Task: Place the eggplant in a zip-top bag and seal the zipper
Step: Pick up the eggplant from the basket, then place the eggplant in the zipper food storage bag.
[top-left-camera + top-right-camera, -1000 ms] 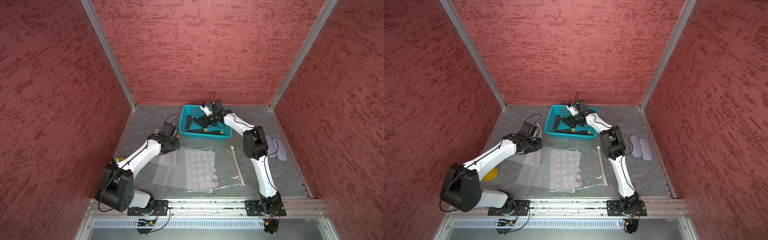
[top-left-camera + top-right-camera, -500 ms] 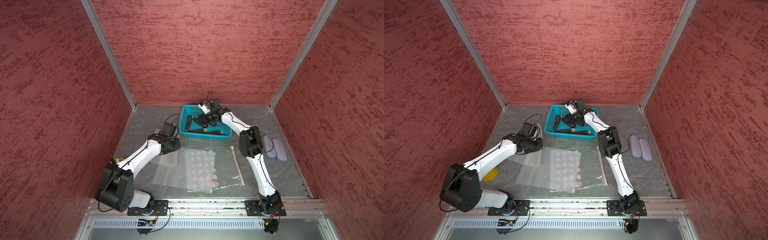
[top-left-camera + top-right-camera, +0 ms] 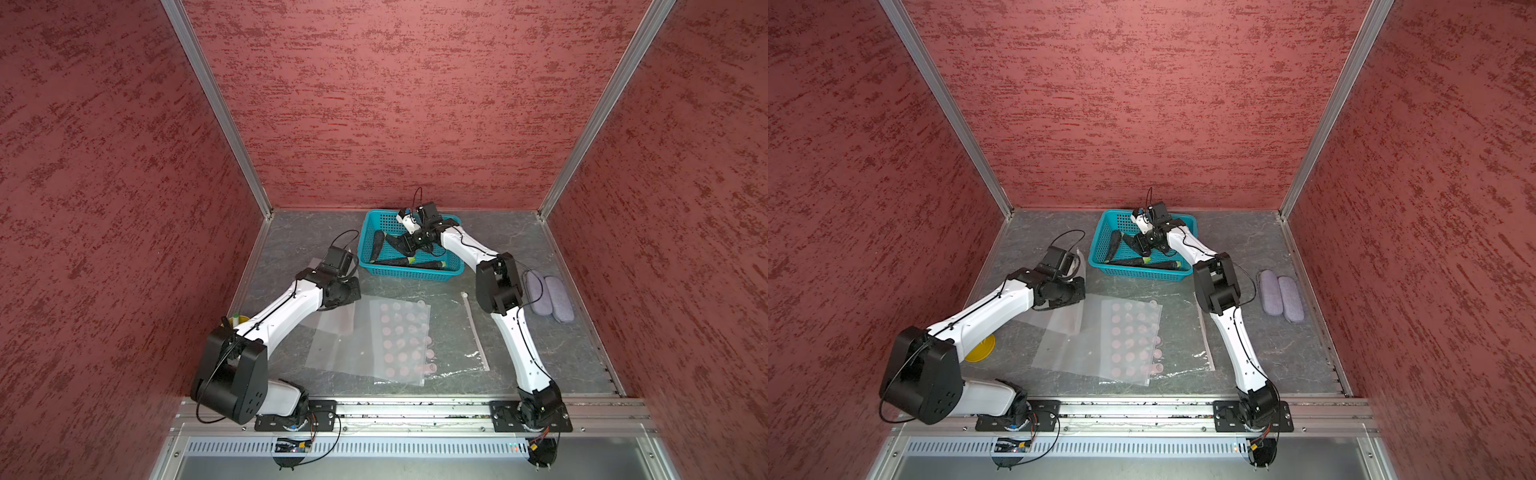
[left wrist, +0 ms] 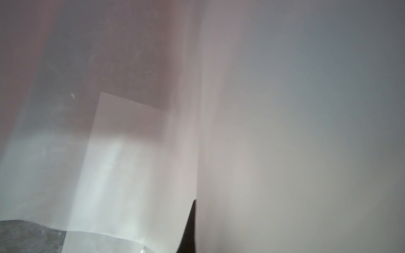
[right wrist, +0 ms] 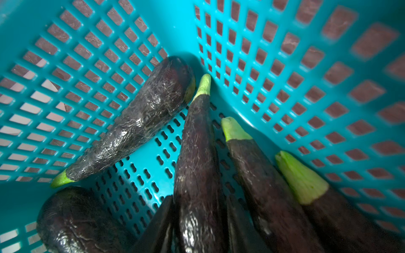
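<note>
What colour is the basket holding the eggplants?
Teal basket, best seen in the right wrist view.

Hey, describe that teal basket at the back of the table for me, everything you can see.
The basket is teal plastic, rectangular, with latticed walls and a slotted floor. It sits upright on the grey table near the back wall, holding several dark purple eggplants with green stems. The right gripper reaches down inside it.

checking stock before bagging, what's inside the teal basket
Five dark eggplants lie in the teal basket, the right hand straddling one. In both top views the right arm covers part of the basket, and whatever lies beneath the eggplants is hidden.
</note>
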Tool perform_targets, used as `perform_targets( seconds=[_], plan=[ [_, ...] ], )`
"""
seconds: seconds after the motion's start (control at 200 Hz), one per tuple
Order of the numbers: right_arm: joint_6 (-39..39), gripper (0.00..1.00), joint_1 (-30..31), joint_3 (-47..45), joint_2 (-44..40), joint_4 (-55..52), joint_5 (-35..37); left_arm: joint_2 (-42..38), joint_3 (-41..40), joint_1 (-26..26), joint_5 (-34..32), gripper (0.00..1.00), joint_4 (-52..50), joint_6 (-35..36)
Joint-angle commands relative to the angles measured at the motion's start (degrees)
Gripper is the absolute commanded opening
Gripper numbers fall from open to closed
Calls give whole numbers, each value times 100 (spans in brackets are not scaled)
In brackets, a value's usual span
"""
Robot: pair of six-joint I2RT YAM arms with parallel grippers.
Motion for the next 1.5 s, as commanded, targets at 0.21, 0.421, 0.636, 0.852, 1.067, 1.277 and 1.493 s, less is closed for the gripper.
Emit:
perform_targets(
  seconds=[0.21,0.421,0.636,0.852,1.067,1.277,1.493],
  plan=[
    [145,49,36,117,301,-145,-10,-139,-26,-23,-54,0,23,9],
    [188,27,36,99,92,-83,-3,-171,-16,-23,-90,0,-17,19],
    [177,23,29,-208,-585,127,87,-135,162,-36,-72,0,-174,147],
    [183,21,18,-701,-1301,146,423,-82,316,-111,-73,0,-215,403],
    [219,21,18,-1963,-2339,559,312,224,527,-198,28,0,-137,625],
    [442,20,36,-3539,-3385,1086,-411,766,920,-477,-415,0,-458,723],
    [538,19,196,-4697,-4180,1402,-1111,987,1018,-898,-1153,0,-709,1055]
  ],
)
